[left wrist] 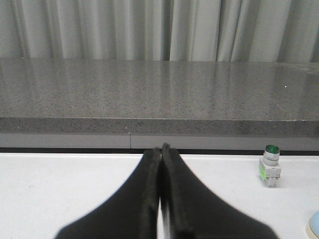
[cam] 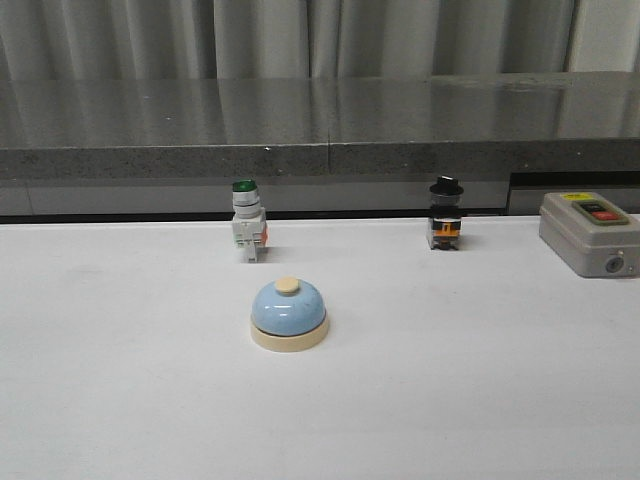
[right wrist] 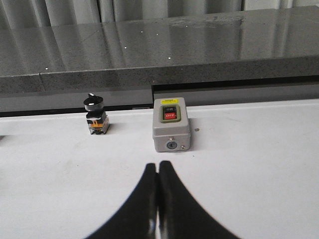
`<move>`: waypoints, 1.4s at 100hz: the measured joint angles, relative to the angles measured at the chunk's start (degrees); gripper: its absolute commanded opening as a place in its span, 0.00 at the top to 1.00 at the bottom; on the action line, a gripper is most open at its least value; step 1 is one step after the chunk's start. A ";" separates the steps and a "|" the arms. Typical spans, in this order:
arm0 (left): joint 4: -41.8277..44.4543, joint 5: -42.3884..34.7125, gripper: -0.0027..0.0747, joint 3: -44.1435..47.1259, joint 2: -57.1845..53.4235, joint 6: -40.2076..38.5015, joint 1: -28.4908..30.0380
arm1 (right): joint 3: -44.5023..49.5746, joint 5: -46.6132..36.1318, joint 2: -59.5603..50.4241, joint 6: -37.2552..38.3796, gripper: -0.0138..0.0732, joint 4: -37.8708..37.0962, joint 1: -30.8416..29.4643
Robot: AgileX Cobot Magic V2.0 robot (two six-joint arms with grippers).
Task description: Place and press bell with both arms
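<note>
The bell (cam: 288,314), a light-blue dome on a cream base with a cream button, stands upright on the white table near the middle of the front view. Only its edge (left wrist: 314,226) shows in the left wrist view. No arm shows in the front view. My left gripper (left wrist: 161,148) is shut and empty, well above the table and apart from the bell. My right gripper (right wrist: 157,165) is shut and empty, well away from the grey box.
A green-capped white push-button switch (cam: 247,220) stands behind the bell, and shows in the left wrist view (left wrist: 269,166). A black-knobbed switch (cam: 445,215) stands at the back right. A grey box with a red button (cam: 590,233) sits far right. A grey stone ledge (cam: 320,130) runs behind the table.
</note>
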 measured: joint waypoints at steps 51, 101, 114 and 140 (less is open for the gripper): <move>-0.13 -12.22 0.99 12.79 0.00 0.13 0.00 | 0.00 0.00 0.00 0.00 0.92 0.00 0.00; -0.50 -18.92 0.99 14.72 0.00 0.13 0.00 | 0.00 -0.98 0.00 0.00 0.92 0.00 0.00; -0.48 -19.31 0.99 14.72 0.00 0.13 0.00 | -0.74 0.53 0.00 0.00 0.92 0.00 0.00; -0.48 -19.61 0.99 14.72 0.00 0.13 0.00 | -10.44 7.74 4.98 0.00 0.92 0.00 0.00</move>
